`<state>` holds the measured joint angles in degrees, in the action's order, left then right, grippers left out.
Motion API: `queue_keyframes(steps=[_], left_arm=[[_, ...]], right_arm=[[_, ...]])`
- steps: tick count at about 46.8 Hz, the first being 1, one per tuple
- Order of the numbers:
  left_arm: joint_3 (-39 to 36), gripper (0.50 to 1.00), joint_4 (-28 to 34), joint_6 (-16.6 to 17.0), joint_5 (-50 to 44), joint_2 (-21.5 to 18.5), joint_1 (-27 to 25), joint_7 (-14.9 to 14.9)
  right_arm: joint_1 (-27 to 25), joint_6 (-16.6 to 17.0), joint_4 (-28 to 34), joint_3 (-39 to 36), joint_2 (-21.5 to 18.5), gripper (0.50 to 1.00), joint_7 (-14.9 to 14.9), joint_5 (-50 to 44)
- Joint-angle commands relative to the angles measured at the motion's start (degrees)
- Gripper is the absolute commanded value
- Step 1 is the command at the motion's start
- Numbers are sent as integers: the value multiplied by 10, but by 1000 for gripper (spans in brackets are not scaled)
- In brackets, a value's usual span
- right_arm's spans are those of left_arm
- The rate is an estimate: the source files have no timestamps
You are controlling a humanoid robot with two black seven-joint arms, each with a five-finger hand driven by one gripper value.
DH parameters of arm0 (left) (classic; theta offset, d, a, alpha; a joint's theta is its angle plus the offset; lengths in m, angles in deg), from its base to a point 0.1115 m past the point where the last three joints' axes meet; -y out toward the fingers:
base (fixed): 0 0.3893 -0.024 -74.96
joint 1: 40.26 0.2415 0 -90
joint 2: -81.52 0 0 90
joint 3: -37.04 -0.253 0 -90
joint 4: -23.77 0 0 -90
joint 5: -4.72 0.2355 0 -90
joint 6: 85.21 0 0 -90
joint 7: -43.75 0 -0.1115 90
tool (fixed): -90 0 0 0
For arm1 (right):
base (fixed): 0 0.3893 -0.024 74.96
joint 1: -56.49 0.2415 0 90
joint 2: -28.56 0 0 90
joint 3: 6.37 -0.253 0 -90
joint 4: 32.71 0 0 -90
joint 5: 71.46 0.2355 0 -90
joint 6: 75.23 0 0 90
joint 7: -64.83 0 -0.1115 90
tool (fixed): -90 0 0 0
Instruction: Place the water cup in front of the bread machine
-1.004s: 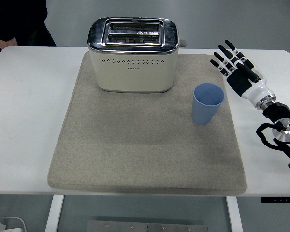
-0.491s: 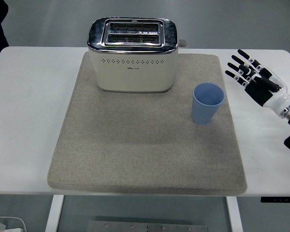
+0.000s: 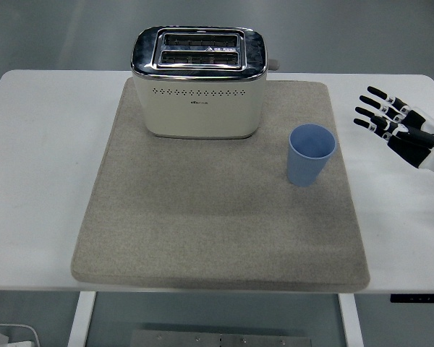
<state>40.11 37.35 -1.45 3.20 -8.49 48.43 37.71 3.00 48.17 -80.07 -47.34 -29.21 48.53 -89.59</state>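
A blue water cup [image 3: 311, 155] stands upright on a grey felt mat [image 3: 217, 217] that covers most of the white table [image 3: 36, 181]. The cup's open mouth faces up, and it sits toward the mat's right side, at about 3 o'clock from the mat's centre. The bread machine [image 3: 199, 81], a cream toaster with a shiny chrome top and two slots, stands at the mat's far edge, around 12 o'clock from the centre. The cup is not directly before the machine; it lies at roughly 4 o'clock from it, just past its right-hand corner, with a strip of bare mat between the two.

The right hand [image 3: 401, 126] enters from the picture's right edge, at about 3 o'clock from the cup and well apart from it, over the bare table beyond the mat's right border. Its black fingers [image 3: 376, 92] with pale joints are spread and extended, pointing toward 10 o'clock, and hold nothing. Only the hand and a short white stretch of wrist show; the rest of the arm is cut off by the frame.
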Motion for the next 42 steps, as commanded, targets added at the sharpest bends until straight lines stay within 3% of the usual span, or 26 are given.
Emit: queue_keyframes(steps=[1,15,25,42], left_arm=[[0,1000,0,0,-1,0,0,1],[0,1000,0,0,-1,0,0,0],[0,1000,0,0,0,0,-1,0],[1,1000,1,0,-1,0,-6,0]], right_arm=[[-3,-5,-2,0,-1,926,-15,-31],[-6,-10,-3,0,1,926,-73,-157],[-21,-18,-4,0,1,926,-103,-183],[-43,-76,-27,0,-2,924,-132,-240]])
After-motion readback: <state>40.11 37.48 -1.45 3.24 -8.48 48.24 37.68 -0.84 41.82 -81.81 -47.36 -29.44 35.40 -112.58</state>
